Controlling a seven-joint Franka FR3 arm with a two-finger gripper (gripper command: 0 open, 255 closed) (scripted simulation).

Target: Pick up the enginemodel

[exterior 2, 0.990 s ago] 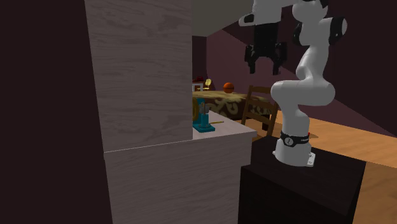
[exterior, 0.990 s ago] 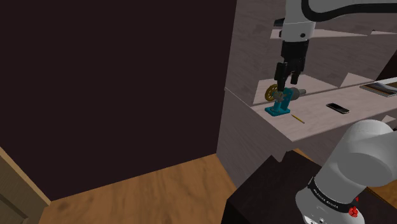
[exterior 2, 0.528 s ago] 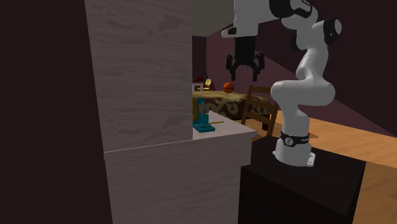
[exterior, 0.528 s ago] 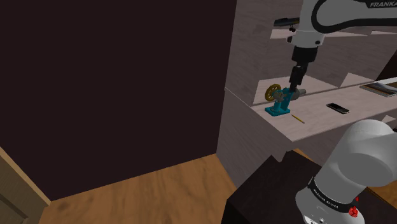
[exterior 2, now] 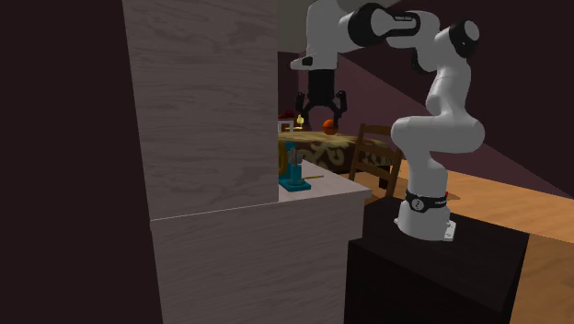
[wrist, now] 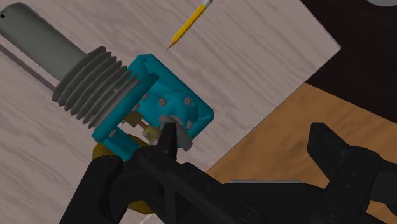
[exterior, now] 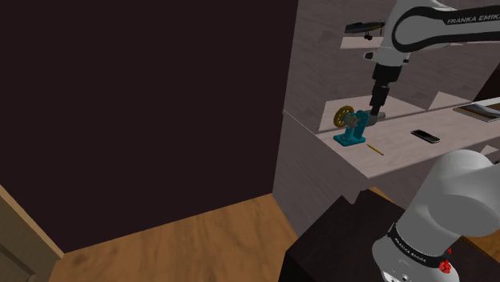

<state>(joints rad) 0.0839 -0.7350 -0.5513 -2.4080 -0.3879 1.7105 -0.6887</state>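
Since a second earlier, your arm (exterior: 433,24) had swung toward the left of the second exterior view. It had carried the gripper (exterior 2: 315,106) to a spot over the pale tabletop (exterior: 401,156). The wrist had also turned, so the shoulder view caught the fingers edge-on.

The enginemodel (exterior: 355,126) had not moved. It stood near the tabletop's front corner, at centre right of the shoulder view, on its teal base. Its long axis ran along the tabletop, from the brass wheel on the picture's left to the grey finned cylinder on the right.

The jaws stood wide apart and held nothing. From the wrist camera, one finger tip hung just over the teal base of the enginemodel (wrist: 149,95). The gap of the gripper (wrist: 242,130) lay beyond it, over the tabletop's edge and the wood floor. I judge you needed to shift sideways toward the engine until the base sat between the jaws, then descend.

A yellow pencil (exterior: 375,149) lay just beside the base. A black phone (exterior: 425,136) sat farther right.
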